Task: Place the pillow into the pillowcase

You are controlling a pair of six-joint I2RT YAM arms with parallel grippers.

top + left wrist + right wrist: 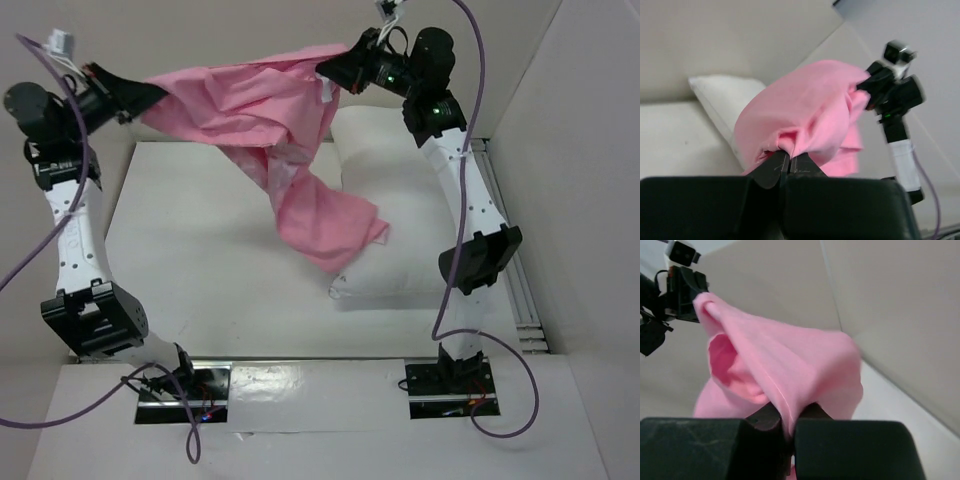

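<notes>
Pillowcase (270,120): pink, held aloft above the table's (200,270) far edge, its loose end hanging over the pillow.
Left gripper (150,95): clamped on its left end.
Right gripper (335,68): clamped on its right end.
Pillow (410,190): white, lying flat along the right edge.

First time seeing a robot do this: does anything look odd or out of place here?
Nothing is spilled or damaged. The pink pillowcase looks messy, though: it hangs in the air, bunched and twisted, pinched in both sets of jaws, one loose end drooping over the white pillow, which lies outside it.
</notes>
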